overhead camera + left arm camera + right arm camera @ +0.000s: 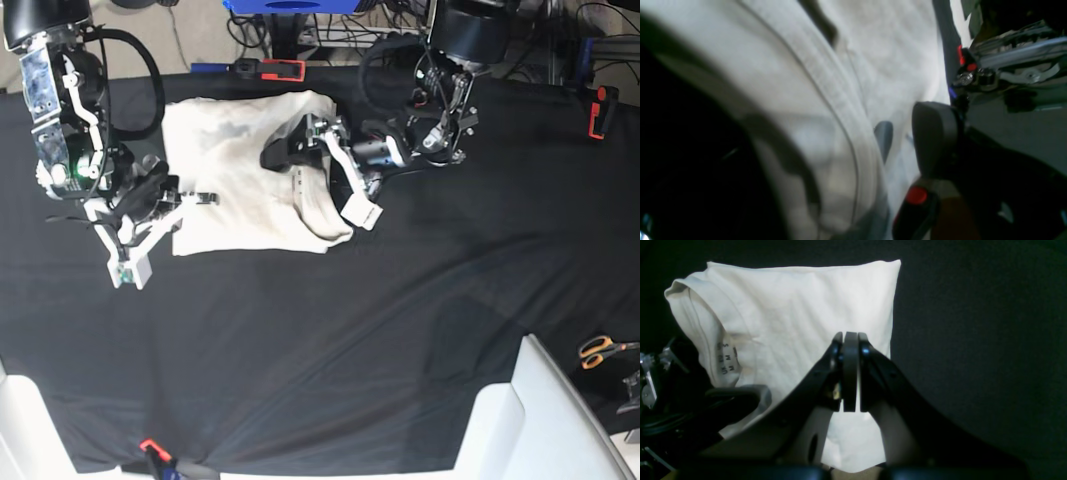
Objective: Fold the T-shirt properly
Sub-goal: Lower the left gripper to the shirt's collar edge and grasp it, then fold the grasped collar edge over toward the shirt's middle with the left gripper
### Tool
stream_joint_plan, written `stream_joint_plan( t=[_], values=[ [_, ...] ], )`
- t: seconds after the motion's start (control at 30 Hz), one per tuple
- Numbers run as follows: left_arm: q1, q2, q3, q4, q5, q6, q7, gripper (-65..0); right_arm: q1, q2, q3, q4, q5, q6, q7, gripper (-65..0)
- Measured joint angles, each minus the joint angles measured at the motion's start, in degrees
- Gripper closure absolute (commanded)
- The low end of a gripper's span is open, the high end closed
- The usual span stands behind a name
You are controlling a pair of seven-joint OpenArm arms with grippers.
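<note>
The cream T-shirt (240, 175) lies folded into a rough rectangle on the black table cloth (400, 300), bunched along its right edge. In the right wrist view the T-shirt (790, 306) shows its collar and a small dark size print at the left. My right gripper (850, 340) is shut with nothing between its pads, hovering over the shirt; in the base view it (203, 197) sits at the shirt's left edge. My left gripper (287, 150) stands open over the shirt's right part. Its dark finger pad (933, 140) is beside the ribbed collar (826, 83), which fills the space between the jaws.
Orange-handled scissors (600, 350) lie at the table's right edge. White blocks (530, 420) stand at the front right and front left. Red clamps (270, 68) (599, 110) hold the cloth at the back, and cables and a blue box (290, 5) sit behind.
</note>
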Motion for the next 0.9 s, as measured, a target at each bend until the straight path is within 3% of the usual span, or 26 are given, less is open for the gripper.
stream_joint_plan(
  t=[0.07, 0.13, 0.37, 0.57, 0.67, 0.83, 0.9],
  values=[
    [-0.2, 0.0, 0.1, -0.2, 0.0, 0.0, -0.5, -51.7, -0.2, 0.1, 0.0, 0.0, 0.0, 0.0, 0.0, -0.2],
    [-0.2, 0.0, 0.1, -0.4, 0.4, 0.1, -1.3, -43.9, -0.2, 0.1, 0.0, 0.0, 0.0, 0.0, 0.0, -0.2],
    [-2.6, 0.8, 0.0, -4.2, 2.6, 0.8, -0.6, 0.0, -0.2, 0.1, 0.2, 0.0, 0.0, 0.0, 0.0, -0.2],
    [-3.8, 0.9, 0.1, -3.8, 2.7, 0.9, 0.5, 0.0, -0.2, 0.1, 0.2, 0.0, 0.0, 0.0, 0.0, -0.2],
    [-4.5, -0.8, 3.7, -0.4, 3.6, 2.0, 1.6, 0.0, -0.2, 0.1, 0.4, 0.0, 0.0, 0.0, 0.0, -0.2],
    [-5.6, -4.9, 9.3, 9.2, 3.4, 8.3, 5.8, 0.0, -0.1, 0.1, 0.4, 0.0, -0.2, 0.0, 0.0, -0.2],
    [-7.3, -5.8, 10.8, 10.1, 3.1, 8.7, 8.0, 0.0, 0.0, 0.2, 0.4, 0.0, -0.2, 0.0, 0.0, -0.2]
  ],
)
